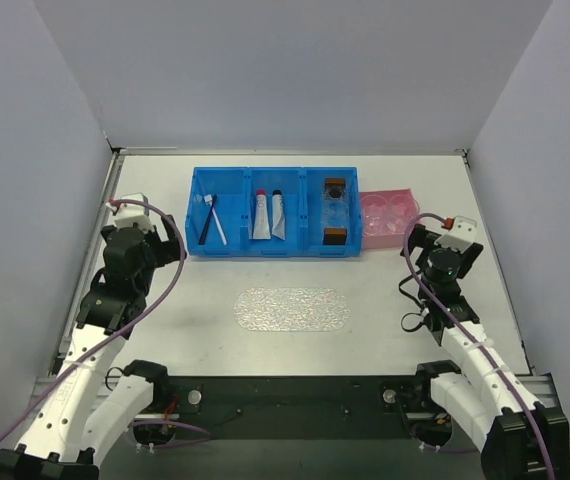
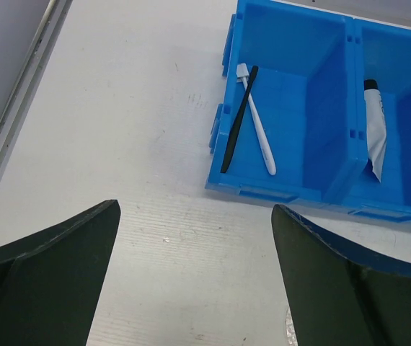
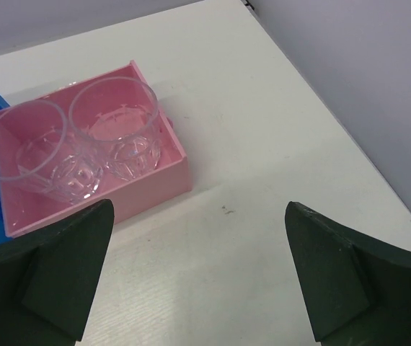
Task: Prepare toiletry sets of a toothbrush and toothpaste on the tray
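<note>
Now the toothbrushes (image 2: 234, 133) lie in the left part of the far blue bin (image 2: 285, 43). The left gripper (image 2: 195, 223) and the right gripper (image 3: 198, 223) are wide open, holding nothing.

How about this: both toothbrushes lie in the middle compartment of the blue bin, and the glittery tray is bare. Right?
Not quite. The black toothbrush and the white toothbrush lie in the left end compartment of the blue bin, not the middle one, as the top external view shows. The tray is indeed bare.
</note>
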Controlling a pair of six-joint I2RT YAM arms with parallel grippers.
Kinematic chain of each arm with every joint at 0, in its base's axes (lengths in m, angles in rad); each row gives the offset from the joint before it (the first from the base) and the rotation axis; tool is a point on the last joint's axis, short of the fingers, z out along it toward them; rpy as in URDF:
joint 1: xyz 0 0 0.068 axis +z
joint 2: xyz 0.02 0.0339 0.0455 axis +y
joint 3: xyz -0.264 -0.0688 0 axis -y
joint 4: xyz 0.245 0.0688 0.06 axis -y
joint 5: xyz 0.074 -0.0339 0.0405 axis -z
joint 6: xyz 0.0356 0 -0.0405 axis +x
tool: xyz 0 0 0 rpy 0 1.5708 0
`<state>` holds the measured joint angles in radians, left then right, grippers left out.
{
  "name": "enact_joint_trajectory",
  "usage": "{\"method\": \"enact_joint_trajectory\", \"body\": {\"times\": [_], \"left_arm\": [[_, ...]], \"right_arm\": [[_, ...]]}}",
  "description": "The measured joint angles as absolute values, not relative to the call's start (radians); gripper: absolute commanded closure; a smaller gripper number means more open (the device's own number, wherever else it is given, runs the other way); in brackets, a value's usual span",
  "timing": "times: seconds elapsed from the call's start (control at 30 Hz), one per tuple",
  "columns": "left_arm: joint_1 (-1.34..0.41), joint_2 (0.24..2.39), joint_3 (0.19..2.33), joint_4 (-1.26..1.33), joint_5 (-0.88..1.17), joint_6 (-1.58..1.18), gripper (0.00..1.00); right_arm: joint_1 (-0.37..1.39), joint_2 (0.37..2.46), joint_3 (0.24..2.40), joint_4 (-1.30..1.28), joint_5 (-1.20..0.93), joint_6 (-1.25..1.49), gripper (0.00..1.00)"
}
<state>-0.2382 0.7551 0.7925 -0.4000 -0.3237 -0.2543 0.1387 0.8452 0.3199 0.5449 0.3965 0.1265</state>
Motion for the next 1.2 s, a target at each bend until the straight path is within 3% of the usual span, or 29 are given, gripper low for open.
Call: {"method": "enact_joint_trajectory", "body": {"times": [0.43, 0.6, 0.7, 0.83, 0.9, 1.0, 1.2], "left_arm": [[-0.218, 0.741, 0.793, -0.392, -0.307, -0.276, 0.03], [-0.190, 0.805, 0.813, -0.374, -0.229, -0.308, 0.13], [-0.195, 0.892, 0.885, -0.331, -0.150, -0.316, 0.18], [-0.265, 1.048, 1.056, -0.303, -0.111, -0.283, 0.19], [-0.336, 1.103, 1.124, -0.289, -0.121, -0.245, 0.19], [-0.434, 1.106, 1.101, -0.270, -0.145, -0.177, 0.19], [-0.530, 1.110, 1.016, -0.289, -0.144, -0.109, 0.19]], "right_arm": [[0.138, 0.735, 0.514, 0.218, 0.286, 0.167, 0.00], [0.100, 0.753, 0.639, 0.067, 0.273, 0.236, 0.04], [0.084, 0.794, 0.720, -0.006, 0.241, 0.262, 0.08], [0.084, 0.914, 0.851, -0.114, 0.197, 0.270, 0.18], [0.081, 1.011, 0.939, -0.170, 0.175, 0.270, 0.19], [0.062, 1.142, 1.021, -0.216, 0.152, 0.270, 0.22], [-0.052, 1.367, 1.120, -0.281, 0.070, 0.265, 0.44]]}}
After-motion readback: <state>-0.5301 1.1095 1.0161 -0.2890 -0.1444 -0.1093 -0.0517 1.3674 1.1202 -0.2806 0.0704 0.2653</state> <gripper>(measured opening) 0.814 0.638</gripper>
